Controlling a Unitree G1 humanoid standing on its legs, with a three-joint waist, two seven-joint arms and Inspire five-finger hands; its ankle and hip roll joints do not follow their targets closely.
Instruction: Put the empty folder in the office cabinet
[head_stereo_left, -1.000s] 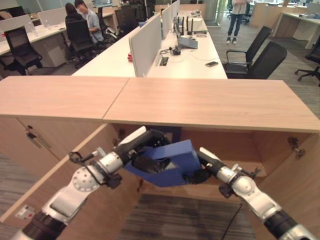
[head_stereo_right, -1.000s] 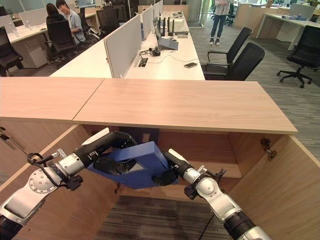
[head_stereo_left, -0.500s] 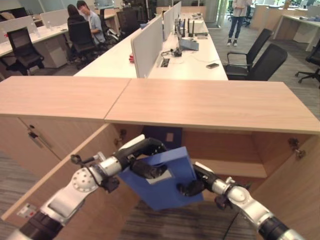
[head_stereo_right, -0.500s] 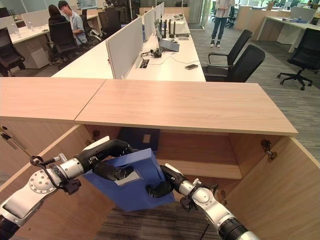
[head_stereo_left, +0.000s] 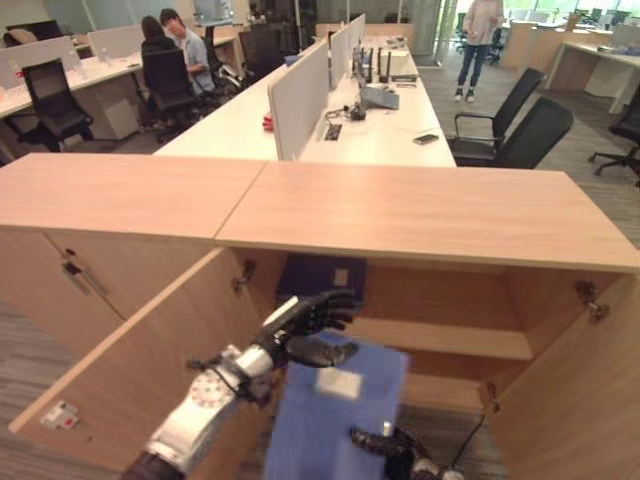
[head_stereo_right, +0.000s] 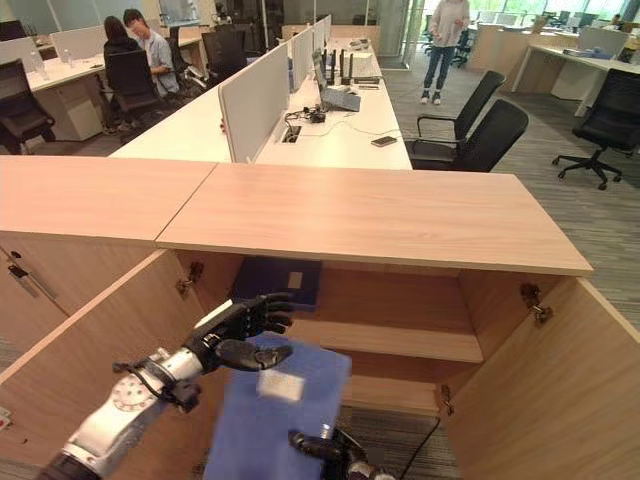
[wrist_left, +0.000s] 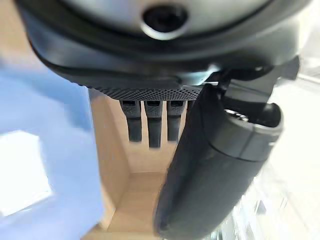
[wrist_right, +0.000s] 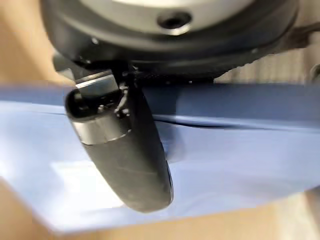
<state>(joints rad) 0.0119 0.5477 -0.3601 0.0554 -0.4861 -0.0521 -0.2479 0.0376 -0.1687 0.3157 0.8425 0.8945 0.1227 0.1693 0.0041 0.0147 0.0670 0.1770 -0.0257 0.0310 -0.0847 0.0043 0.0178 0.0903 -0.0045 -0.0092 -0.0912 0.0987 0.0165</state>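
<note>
From the left eye view, the blue folder (head_stereo_left: 335, 415) hangs in front of the open cabinet (head_stereo_left: 430, 215), low and near, with a white label (head_stereo_left: 338, 383) on its face, its top edge level with the lower shelf (head_stereo_left: 450, 340). The left hand (head_stereo_left: 305, 322) reaches in from the lower left, fingers spread loosely just above the folder's top edge, thumb out over the cover, nothing pinched. Down at the near edge the right hand (head_stereo_left: 385, 443) sits against the folder's lower right side; whether it grips cannot be told from here. Deeper inside, on the far left of the shelf, another dark blue folder (head_stereo_left: 320, 275) lies flat. The left cabinet door (head_stereo_left: 130, 370) swings wide open. Beyond the cabinet top, a long white desk (head_stereo_left: 350, 120) runs away, with black chairs (head_stereo_left: 510, 125) on the right and people seated far left. The right eye view gives the same layout, with the right door (head_stereo_right: 540, 400) open too. In the left wrist view, the left hand's fingers (wrist_left: 150, 127) point straight into the cabinet, open, the folder just beside them. In the right wrist view, the right hand's thumb (wrist_right: 127, 155) lies pressed on the folder's blue cover, pinching it.
</note>
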